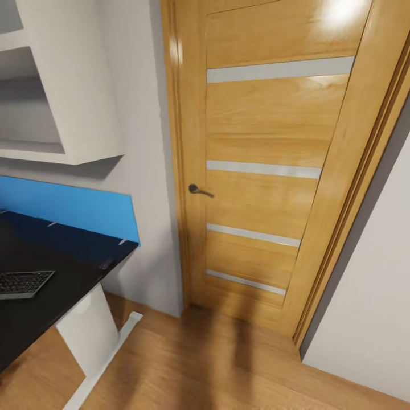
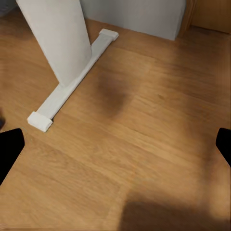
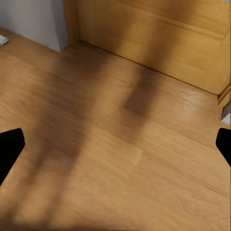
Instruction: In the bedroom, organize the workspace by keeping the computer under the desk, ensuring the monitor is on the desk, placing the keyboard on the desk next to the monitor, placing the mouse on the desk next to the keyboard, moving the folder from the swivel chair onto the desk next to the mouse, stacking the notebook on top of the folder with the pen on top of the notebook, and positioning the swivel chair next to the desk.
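The black-topped desk [image 1: 57,302] reaches into the head view from the left, and its corner ends short of the door. A slim keyboard [image 1: 23,283] with black keys lies flat on the desk near that view's left edge. My left gripper [image 2: 115,149] hangs open over the wood floor beside the desk's white leg [image 2: 57,38]; its black fingertips [image 2: 8,149] stand wide apart with nothing between them. My right gripper [image 3: 115,149] is open too, over bare floor in front of the door, and holds nothing.
A closed wooden door [image 1: 267,159] with a dark handle [image 1: 199,191] stands straight ahead. A blue upright panel [image 1: 74,208] runs along the desk's back edge, under a white wall shelf [image 1: 57,102]. The leg's long white foot [image 2: 72,82] lies on the floor. A white wall [image 1: 370,296] closes the right side.
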Motion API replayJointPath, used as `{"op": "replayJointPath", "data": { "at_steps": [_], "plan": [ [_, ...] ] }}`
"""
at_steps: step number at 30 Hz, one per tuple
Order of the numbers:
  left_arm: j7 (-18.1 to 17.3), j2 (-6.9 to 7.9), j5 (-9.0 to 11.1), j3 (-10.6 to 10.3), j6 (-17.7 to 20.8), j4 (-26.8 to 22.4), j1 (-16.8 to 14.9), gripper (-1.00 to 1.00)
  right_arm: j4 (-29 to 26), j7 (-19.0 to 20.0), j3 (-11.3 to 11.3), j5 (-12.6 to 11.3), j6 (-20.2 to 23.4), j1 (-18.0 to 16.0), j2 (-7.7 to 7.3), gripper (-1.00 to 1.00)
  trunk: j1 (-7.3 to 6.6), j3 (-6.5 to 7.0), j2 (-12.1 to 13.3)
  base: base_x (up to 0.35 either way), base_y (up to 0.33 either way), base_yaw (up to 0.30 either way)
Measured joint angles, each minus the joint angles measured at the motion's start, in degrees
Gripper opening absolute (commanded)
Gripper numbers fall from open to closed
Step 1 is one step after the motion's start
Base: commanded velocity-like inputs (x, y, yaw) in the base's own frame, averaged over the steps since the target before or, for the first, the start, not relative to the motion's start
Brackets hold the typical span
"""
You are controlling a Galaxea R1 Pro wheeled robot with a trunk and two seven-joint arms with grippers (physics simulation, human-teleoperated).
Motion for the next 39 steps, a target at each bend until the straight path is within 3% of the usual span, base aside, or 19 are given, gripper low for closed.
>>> {"op": "replayJointPath", "data": {
  "at_steps": [7, 22, 39],
  "plan": [
    [-0.08, -0.12, 0.06, 0.02, -1.49, 0.02, 0.02, 1.0, 0.44, -0.09, -0.05, -0.16, -3.48, 0.0, 0.07, 1.0, 0.0, -0.2, 0.0, -0.268, -0.059, 0.258],
    [0.15, -0.12, 0.04, 0.1, -0.64, -0.02, 0.02, 1.0, 2.8, 0.63, 0.21, 0.67, -3.12, 0.01, -0.15, 1.0, -0.03, -0.21, 0.0, -0.021, -0.017, 0.064],
    [0.3, -0.04, 0.35, 0.44, -0.73, -0.08, 0.01, 1.0, 2.88, 0.43, 0.17, 0.75, -3.1, 0.0, 0.0, 1.0, -0.03, -0.21, -0.01, 0.0, 0.0, 0.259]
  ]
}}
